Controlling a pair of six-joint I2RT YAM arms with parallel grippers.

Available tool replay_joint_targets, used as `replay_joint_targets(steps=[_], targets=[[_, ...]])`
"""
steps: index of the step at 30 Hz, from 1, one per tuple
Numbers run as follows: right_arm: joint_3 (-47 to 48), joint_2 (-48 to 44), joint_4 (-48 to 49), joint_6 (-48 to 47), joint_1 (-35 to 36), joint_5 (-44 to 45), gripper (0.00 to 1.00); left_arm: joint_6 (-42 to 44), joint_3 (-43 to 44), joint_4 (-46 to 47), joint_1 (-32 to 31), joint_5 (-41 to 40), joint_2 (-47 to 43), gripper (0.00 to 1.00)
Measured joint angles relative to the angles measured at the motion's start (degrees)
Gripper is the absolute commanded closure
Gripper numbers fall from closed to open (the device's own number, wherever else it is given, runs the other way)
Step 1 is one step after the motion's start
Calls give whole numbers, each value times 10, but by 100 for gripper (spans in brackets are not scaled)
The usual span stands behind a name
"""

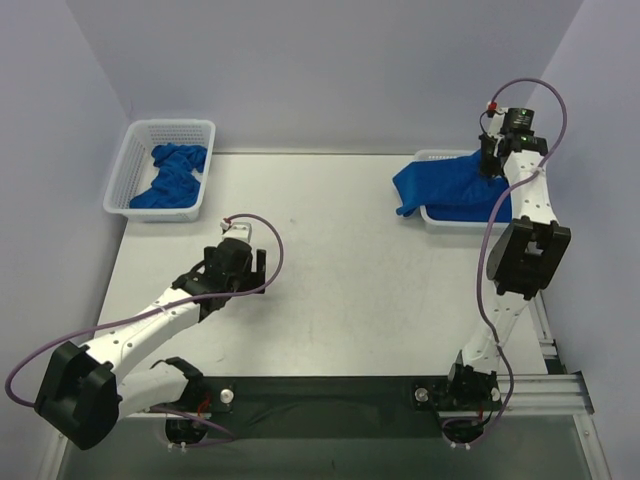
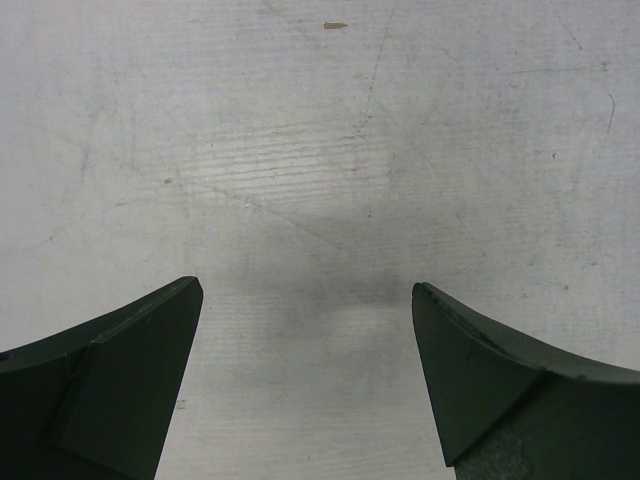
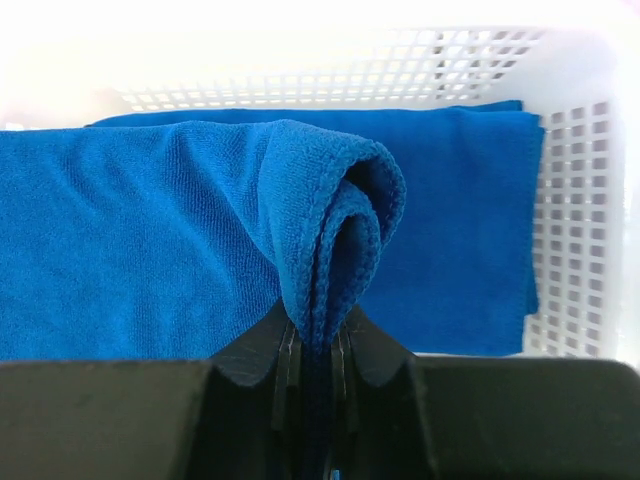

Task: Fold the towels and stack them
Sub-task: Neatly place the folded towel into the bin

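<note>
The white table (image 1: 350, 280) is bare across its middle and near half, bounded by walls at the back and both sides, so the widest free room lies between the two arms. A white mesh basket (image 1: 128, 170) sits at the far left corner, just beside the left wall; a second basket (image 1: 452, 221) sits at the far right, near the back edge.

A heap of crumpled blue towels (image 1: 175, 178) covers part of the left basket. At the right basket, one blue towel (image 1: 445, 182) drapes over the left rim and hangs out onto the table; beneath it a folded towel (image 3: 470, 230) lies flat inside, against the right wall.

The right gripper (image 3: 318, 340) is above that basket, its jaws pinched narrow on a bunched fold of the draped towel. The left gripper (image 2: 308, 290) hangs low over bare table left of centre, jaws spread wide, holding nothing.
</note>
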Motion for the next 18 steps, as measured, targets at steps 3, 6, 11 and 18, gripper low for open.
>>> replay_joint_targets(steps=[3, 6, 11, 18], targets=[[0, 0, 4, -8, -4, 8, 100, 0, 0, 0, 0, 0, 0, 3], [0, 0, 10, -15, -11, 19, 100, 0, 0, 0, 0, 0, 2, 3], [-2, 0, 22, -17, -22, 37, 100, 1, 0, 0, 0, 0, 10, 3], [-4, 0, 40, -19, -26, 54, 100, 1, 0, -1, 0, 0, 11, 2]])
